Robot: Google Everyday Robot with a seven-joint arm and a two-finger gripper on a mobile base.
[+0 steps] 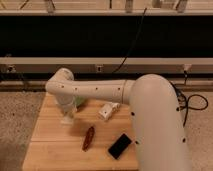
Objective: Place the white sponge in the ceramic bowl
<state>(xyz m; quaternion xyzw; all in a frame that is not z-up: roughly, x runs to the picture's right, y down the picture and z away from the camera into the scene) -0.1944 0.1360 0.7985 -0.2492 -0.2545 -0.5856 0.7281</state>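
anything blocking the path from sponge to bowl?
Nothing visible on the table between them. The claw is down at the table's left side; the white sponge is held in it. The ceramic bowl is just behind, mostly hidden by the arm. The brown object and phone lie off to the right.

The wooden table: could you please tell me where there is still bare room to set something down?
On the wooden table, the front-left corner is bare, left of the brown object. A narrower strip lies between that and the black phone. The back is crowded: the gripper, the green bowl behind the arm, and a white object.
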